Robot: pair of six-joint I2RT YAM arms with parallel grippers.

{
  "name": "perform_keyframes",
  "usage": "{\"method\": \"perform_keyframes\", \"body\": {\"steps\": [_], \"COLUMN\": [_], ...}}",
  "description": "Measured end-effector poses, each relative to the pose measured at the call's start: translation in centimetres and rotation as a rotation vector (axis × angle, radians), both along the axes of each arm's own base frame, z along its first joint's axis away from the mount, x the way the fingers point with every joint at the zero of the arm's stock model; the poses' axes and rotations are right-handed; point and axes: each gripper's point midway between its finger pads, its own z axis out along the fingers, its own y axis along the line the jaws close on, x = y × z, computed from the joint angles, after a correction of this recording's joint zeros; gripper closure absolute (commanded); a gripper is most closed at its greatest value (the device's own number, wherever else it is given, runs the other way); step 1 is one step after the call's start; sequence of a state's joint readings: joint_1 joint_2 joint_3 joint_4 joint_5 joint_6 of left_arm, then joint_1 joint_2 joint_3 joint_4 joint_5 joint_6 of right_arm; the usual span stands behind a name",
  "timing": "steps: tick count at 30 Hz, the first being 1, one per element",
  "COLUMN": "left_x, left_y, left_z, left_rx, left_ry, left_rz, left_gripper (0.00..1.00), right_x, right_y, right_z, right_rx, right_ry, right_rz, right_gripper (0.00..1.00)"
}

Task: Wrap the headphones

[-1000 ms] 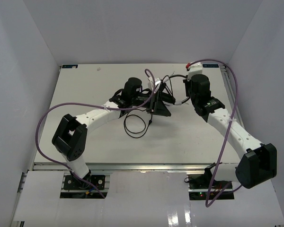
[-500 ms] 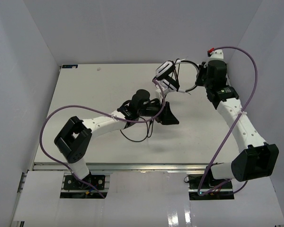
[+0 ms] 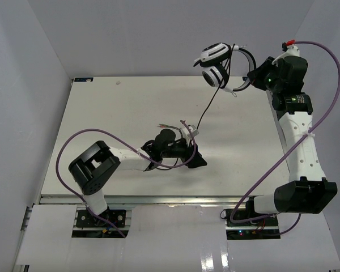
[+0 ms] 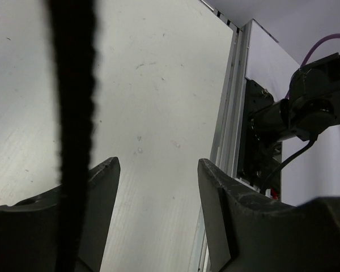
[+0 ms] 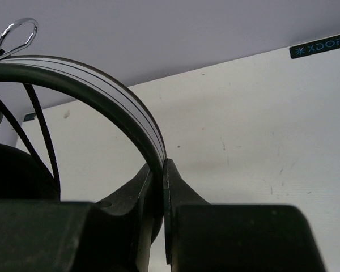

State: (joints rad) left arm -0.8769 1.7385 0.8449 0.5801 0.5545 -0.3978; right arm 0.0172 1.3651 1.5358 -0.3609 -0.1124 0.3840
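**Right arm.** The right gripper is clamping the black-and-white striped headband of the white-and-black over-ear headphones, with its jaws pressed flat on the band. It is holding them raised above the far right part of the white table. The padded cups are hanging to the left of that gripper.

**Cable.** The long thin dark braided cable is dropping from the cups. Its long axis is slanting toward the near left, down to the left gripper, and its free end is lying just beside that wrist.

**Left arm.** The left gripper is standing spread apart and gripping nothing. In its wrist view the cable is passing in front of one finger, outside the gap rather than between the jaws.

**Judgement.** The left arm is the nearer one to the loose strand. The coming move is turning on a sideways shift of the spread jaws until the strand is lying between them. Only then could winding around the headphones continue.
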Motion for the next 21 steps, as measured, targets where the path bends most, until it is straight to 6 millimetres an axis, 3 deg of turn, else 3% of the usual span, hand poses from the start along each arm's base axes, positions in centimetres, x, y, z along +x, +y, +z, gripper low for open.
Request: {"method": "perform_keyframes", "body": {"steps": [11,14,17,21], "left_x": [0.6,0.6,0.5,0.8], "left_y": [0.1,0.0,0.0,0.3], "left_z": [-3.0,-4.2,-5.2,-5.4], "left_rx": [0.007,0.022,0.034,0.026], "left_ry": [-0.05,-0.04,-0.028,-0.022], "left_rz": [0.025,0.023,0.016,0.012], "left_gripper": [0.38,0.5,0.74,0.96], "right_x": [-1.1,-1.1,-1.3,-1.8], "right_y": [-0.8,-0.7,-0.5,-0.4], "right_z": [-0.3,-0.4,-0.6,-0.3], "right_rx": [0.234,0.289,0.33,0.345], "right_ry": [0.086,0.109,0.13,0.128], "right_rz": [0.076,0.097,0.125,0.178], "right_gripper": [0.92,0.92,0.92,0.92]}}
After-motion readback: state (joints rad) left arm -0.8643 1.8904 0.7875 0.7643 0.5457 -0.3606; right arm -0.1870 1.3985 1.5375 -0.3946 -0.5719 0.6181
